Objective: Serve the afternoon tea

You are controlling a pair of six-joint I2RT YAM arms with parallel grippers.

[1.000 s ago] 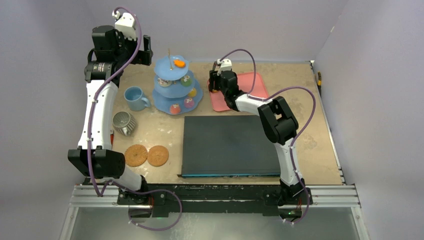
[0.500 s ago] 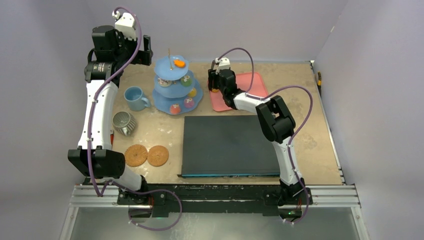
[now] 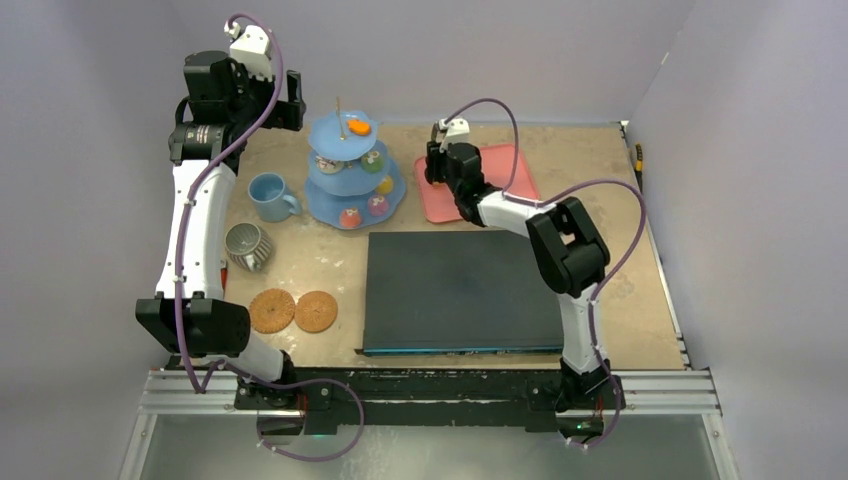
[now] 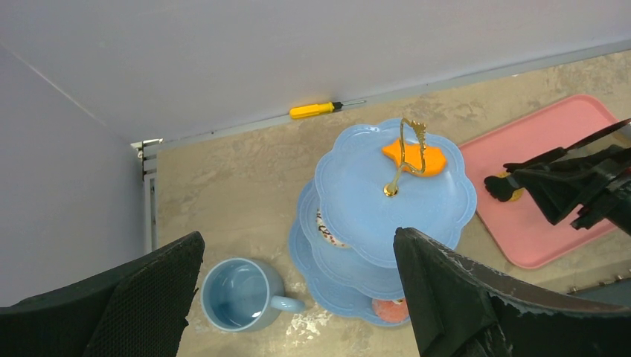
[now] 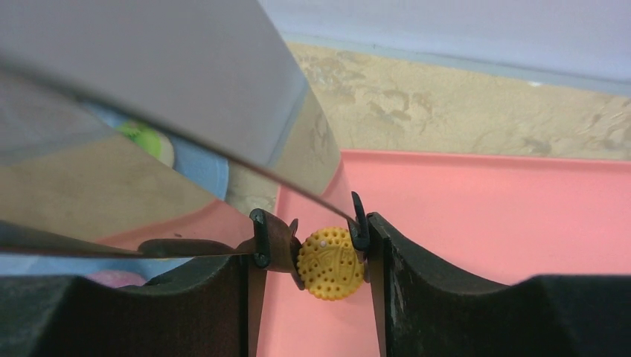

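Observation:
The light-blue three-tier stand (image 3: 345,197) (image 4: 357,193) carries an orange cake (image 3: 360,128) (image 4: 420,156) on top and several cakes on its lower tiers. A light-blue mug (image 3: 268,196) (image 4: 238,294) stands to its left. My left gripper (image 3: 290,105) (image 4: 298,290) hangs open high above the mug and stand. My right gripper (image 3: 438,165) (image 5: 311,260) is shut on the metal tongs (image 5: 223,149). The tongs' black tips pinch a yellow round cake (image 5: 331,262) just over the left end of the pink tray (image 3: 500,170) (image 5: 484,208).
A black board (image 3: 460,290) lies at the front centre. Two round brown discs (image 3: 272,310) and a grey ribbed cup (image 3: 247,246) sit at the front left. A yellow screwdriver (image 4: 312,110) lies along the far wall.
My right gripper has squeezed the tongs narrower, bringing their tips onto the yellow cake, and the arm has shifted slightly right. The left arm has not moved.

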